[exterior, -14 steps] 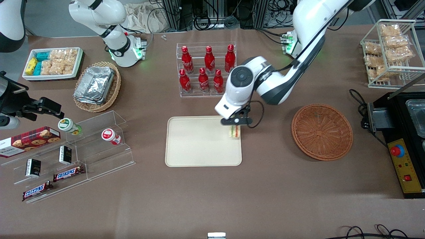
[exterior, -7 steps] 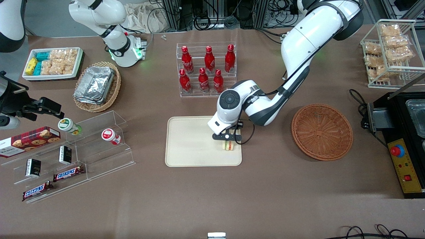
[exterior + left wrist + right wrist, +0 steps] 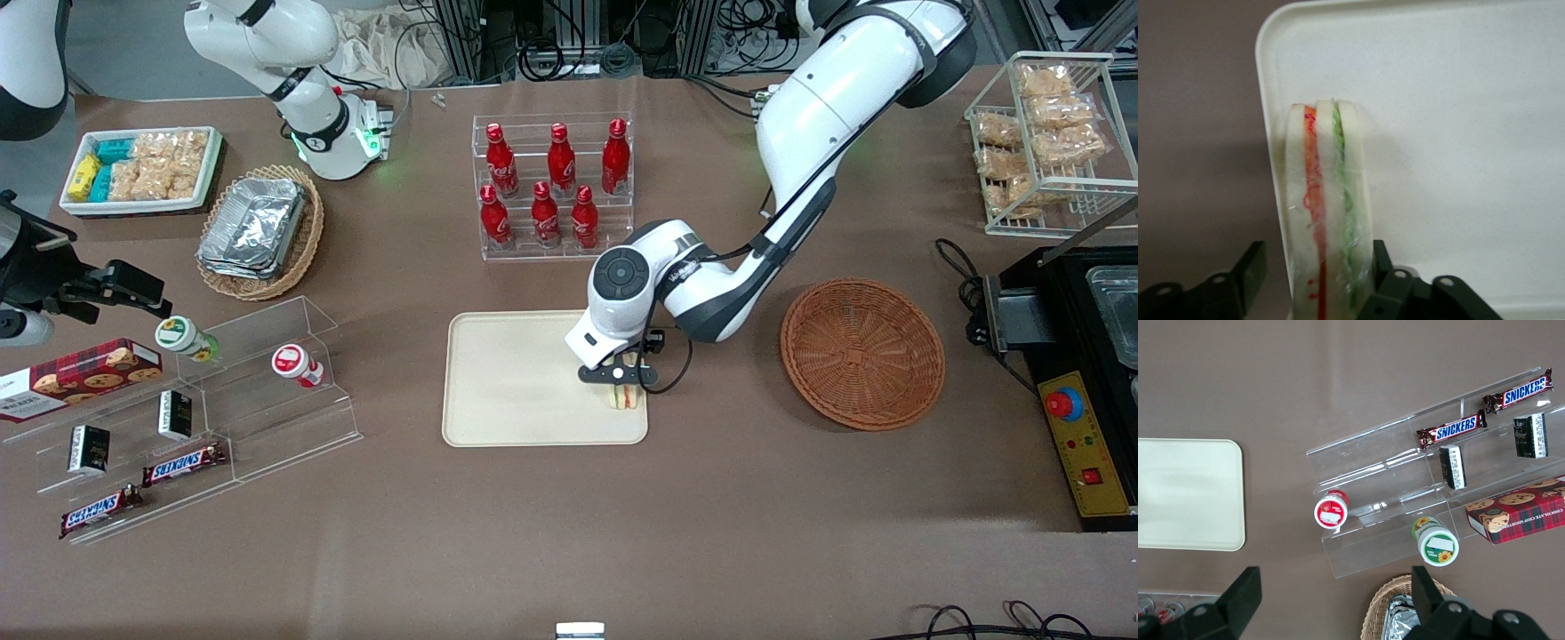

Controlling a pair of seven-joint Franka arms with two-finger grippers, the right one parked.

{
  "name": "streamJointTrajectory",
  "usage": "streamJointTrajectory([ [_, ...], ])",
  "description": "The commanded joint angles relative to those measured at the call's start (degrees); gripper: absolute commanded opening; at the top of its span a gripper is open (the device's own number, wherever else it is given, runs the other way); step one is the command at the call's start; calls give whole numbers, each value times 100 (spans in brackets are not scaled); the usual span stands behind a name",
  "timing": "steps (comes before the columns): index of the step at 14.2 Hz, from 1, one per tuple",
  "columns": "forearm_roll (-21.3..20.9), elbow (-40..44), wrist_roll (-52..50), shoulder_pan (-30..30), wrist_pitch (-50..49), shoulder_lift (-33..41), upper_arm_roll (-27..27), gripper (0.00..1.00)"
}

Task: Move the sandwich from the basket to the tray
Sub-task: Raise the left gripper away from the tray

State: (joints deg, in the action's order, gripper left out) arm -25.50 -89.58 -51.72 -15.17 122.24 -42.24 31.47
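Note:
The sandwich [image 3: 625, 397] [image 3: 1328, 200] stands on its edge on the cream tray [image 3: 516, 382] [image 3: 1458, 133], close to the tray's rim at the corner nearest the front camera and the basket. My left gripper [image 3: 620, 377] [image 3: 1317, 260] is open and straddles it. One finger [image 3: 1381, 260] rests against the green-filling side, and the other finger [image 3: 1250, 270] stands apart from the bread, out over the table. The round reddish-brown wicker basket [image 3: 862, 353] lies beside the tray toward the working arm's end, with nothing in it.
A clear rack of red bottles [image 3: 553, 187] stands just farther from the camera than the tray. A clear stepped shelf with snacks [image 3: 204, 409] lies toward the parked arm's end. A black box with a red button [image 3: 1067, 404] and a wire rack [image 3: 1049, 142] sit past the basket.
The gripper came down and nearer the camera with the sandwich, onto the tray's corner. It then shifted slightly toward the basket, and its fingers now stand apart.

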Motion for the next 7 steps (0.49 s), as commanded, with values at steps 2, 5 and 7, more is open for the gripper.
streamJointTrajectory([
  [2, 656, 2, -181, 240, -954, 1513, -10, 100],
  [5, 1668, -7, 669, 1110, -1429, 2454, -1, 100],
  [7, 1961, 2, 1198, 1682, -1903, 2868, -1, 100],
])
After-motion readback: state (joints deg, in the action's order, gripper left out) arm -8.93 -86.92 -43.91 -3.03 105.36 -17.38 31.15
